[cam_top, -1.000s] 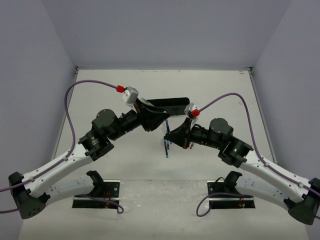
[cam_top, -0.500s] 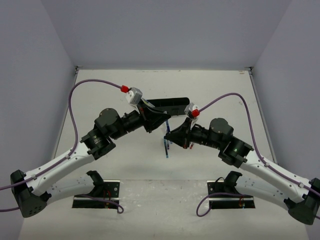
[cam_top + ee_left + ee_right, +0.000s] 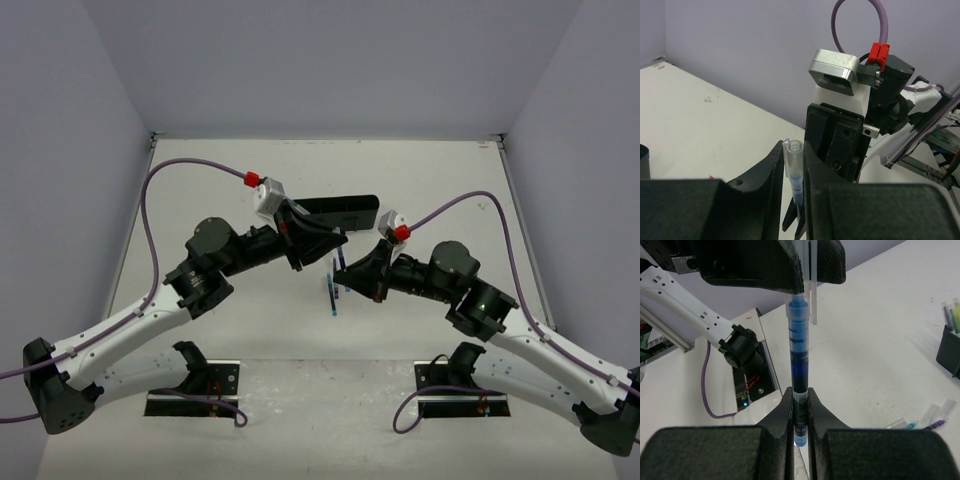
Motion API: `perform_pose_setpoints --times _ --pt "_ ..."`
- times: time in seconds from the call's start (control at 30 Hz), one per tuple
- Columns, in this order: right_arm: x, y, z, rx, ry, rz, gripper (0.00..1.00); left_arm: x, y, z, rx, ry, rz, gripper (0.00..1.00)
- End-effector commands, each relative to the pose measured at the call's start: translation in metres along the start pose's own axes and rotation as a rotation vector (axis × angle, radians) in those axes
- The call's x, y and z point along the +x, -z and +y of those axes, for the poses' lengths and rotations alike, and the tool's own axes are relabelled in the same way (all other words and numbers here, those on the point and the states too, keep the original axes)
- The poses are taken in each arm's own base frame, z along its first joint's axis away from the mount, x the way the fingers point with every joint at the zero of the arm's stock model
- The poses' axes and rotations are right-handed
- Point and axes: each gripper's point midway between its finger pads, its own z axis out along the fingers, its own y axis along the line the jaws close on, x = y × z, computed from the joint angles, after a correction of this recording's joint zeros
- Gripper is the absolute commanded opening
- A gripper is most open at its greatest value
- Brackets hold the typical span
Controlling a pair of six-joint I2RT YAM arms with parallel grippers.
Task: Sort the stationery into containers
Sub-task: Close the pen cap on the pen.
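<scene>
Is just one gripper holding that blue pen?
No, the right gripper pinches the blue pen by its barrel while the left gripper clamps its clear-capped end.

Blue pen (image 3: 799, 365) with clear cap (image 3: 793, 156), black tray (image 3: 352, 208), purple cables (image 3: 190, 166), white table (image 3: 430, 170), lilac walls (image 3: 320, 60)

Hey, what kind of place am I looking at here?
Most likely a robotics lab test cell: a left arm and right arm bolted to a white table, plain lavender walls on three sides, and purple cables.

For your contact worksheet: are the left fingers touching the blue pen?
Touching. Left wrist view: the left fingers press both sides of the blue pen at its cap.
</scene>
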Motion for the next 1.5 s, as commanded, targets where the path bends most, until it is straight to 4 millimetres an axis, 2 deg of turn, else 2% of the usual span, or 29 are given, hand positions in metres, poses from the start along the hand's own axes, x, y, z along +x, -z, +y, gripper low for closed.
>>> perform_pose_setpoints --times 0.0,0.1,0.2,0.27,0.3,0.4,0.47,0.53,0.63,0.7,0.83,0.87,0.9,0.93,0.97,1.0,1.07,1.23,1.3,1.47 --pt "-0.054 0.014 0.018 -0.034 0.059 -0.206 0.00 0.031 0.001 -0.006 0.068 0.022 0.106 0.00" --pt "-0.087 0.022 0.030 -0.052 0.068 -0.278 0.00 0.048 0.001 0.001 0.053 0.069 0.139 0.00" --pt "-0.115 0.020 0.036 -0.049 0.063 -0.312 0.00 0.072 0.004 0.006 0.033 0.122 0.172 0.00" --pt "-0.144 0.023 0.044 -0.053 0.076 -0.348 0.00 0.085 0.007 0.008 0.015 0.141 0.188 0.00" --pt "-0.146 0.020 0.043 -0.045 0.075 -0.341 0.00 0.091 0.008 0.010 0.001 0.150 0.194 0.00" --pt "-0.178 0.019 0.045 -0.016 0.077 -0.384 0.00 0.118 0.009 0.009 -0.007 0.182 0.232 0.00" --pt "-0.183 0.013 0.040 0.004 0.062 -0.384 0.00 0.129 0.008 0.005 -0.011 0.188 0.251 0.00" --pt "-0.171 0.005 0.036 0.003 0.047 -0.348 0.00 0.126 0.011 0.008 -0.034 0.181 0.230 0.00" --pt "-0.133 -0.006 0.022 0.013 0.030 -0.288 0.00 0.104 0.018 0.009 -0.073 0.128 0.184 0.00" --pt "-0.116 -0.006 0.019 0.003 0.024 -0.268 0.00 0.075 0.018 0.003 -0.080 0.074 0.132 0.00" --pt "-0.096 -0.006 0.015 0.002 0.025 -0.233 0.00 0.044 0.016 -0.008 -0.068 0.011 0.109 0.00" --pt "-0.093 -0.006 0.012 0.014 0.023 -0.229 0.00 0.041 0.015 -0.010 -0.065 0.001 0.113 0.05" --pt "-0.090 -0.005 0.010 0.028 0.020 -0.228 0.00 0.038 0.015 -0.012 -0.063 -0.007 0.115 0.16" --pt "-0.087 -0.003 0.003 0.063 0.014 -0.232 0.00 0.035 0.015 -0.011 -0.078 -0.006 0.113 0.32" --pt "-0.083 -0.002 -0.004 0.094 0.009 -0.234 0.00 0.031 0.016 -0.009 -0.095 -0.006 0.107 0.42" --pt "-0.078 0.000 -0.010 0.122 0.006 -0.234 0.00 0.027 0.018 -0.008 -0.109 -0.007 0.095 0.47" --pt "-0.069 0.000 -0.019 0.161 0.003 -0.223 0.00 0.015 0.020 -0.007 -0.134 -0.013 0.052 0.47" --pt "-0.055 -0.004 -0.035 0.232 -0.004 -0.172 0.00 -0.010 0.020 0.002 -0.223 -0.018 -0.007 0.37" --pt "-0.053 -0.006 -0.039 0.252 -0.009 -0.154 0.00 -0.016 0.017 0.006 -0.249 -0.028 -0.020 0.37" --pt "-0.048 -0.008 -0.048 0.298 -0.038 -0.125 0.00 -0.047 0.014 0.018 -0.339 -0.095 -0.101 0.45"
